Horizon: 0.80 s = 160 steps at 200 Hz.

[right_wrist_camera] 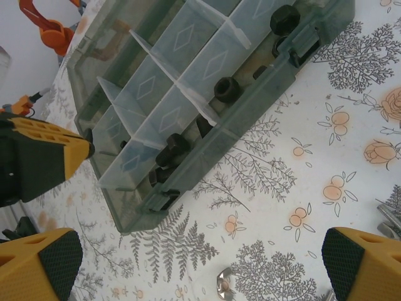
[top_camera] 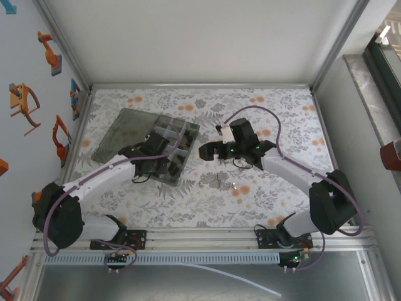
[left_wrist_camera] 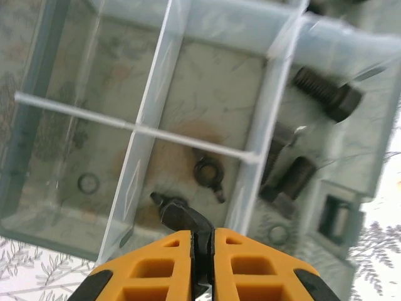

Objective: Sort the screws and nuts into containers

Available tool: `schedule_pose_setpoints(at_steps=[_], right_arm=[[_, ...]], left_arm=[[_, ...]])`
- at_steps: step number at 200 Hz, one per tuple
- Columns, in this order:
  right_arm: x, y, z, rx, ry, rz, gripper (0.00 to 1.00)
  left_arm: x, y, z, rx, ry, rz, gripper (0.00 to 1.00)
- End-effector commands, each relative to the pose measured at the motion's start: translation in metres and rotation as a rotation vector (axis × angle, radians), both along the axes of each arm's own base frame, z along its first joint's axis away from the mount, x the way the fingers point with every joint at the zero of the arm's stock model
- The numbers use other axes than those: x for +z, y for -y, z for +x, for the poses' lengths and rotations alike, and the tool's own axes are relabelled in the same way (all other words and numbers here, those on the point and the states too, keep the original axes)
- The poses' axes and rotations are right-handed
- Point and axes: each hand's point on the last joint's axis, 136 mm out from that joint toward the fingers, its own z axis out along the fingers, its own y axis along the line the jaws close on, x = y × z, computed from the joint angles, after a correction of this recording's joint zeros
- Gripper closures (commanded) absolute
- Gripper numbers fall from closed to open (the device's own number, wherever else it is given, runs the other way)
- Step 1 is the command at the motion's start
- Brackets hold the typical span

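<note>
The nut (left_wrist_camera: 207, 173) lies in the compartment (left_wrist_camera: 210, 94) just ahead of the left gripper (left_wrist_camera: 202, 233), which is pressed together on a small black piece (left_wrist_camera: 177, 212), black screws (left_wrist_camera: 327, 94) lie farther ahead to its right, and the right gripper (right_wrist_camera: 200, 269), spread wide, hangs over a silvery hex part (right_wrist_camera: 224, 283) between its fingers.

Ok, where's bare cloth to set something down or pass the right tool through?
Free: the far strip of cloth between the organizer box and back wall, and the near strip between the arm bases. Crowded: the right tool, open, sits close beside the box, loose hardware just nearside; the left tool, pinching a black part, hangs over the compartments.
</note>
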Motion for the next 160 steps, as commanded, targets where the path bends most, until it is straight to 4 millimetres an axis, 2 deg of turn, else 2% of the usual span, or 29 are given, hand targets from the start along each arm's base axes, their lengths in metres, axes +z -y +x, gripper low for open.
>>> schedule_pose_setpoints(at_steps=[1,39,123,141,160], right_arm=[[0.015,-0.008,0.005,0.010,0.026,0.029,0.00],[0.011,-0.005,0.003,0.007,0.019,0.011,0.01],[0.001,0.004,-0.004,-0.012,0.014,-0.010,0.00],[0.000,0.006,-0.007,-0.013,0.009,-0.014,0.00],[-0.009,0.013,-0.013,-0.026,-0.004,-0.035,0.01]], left_arm=[[-0.011,-0.009,-0.002,0.043,-0.030,0.025,0.93],[-0.019,-0.007,0.004,0.049,-0.052,0.047,0.90],[-0.004,-0.007,0.011,0.062,-0.013,0.041,0.78],[0.005,0.008,0.013,0.000,0.016,0.001,0.75],[0.021,0.039,0.014,-0.119,0.075,-0.071,0.68]])
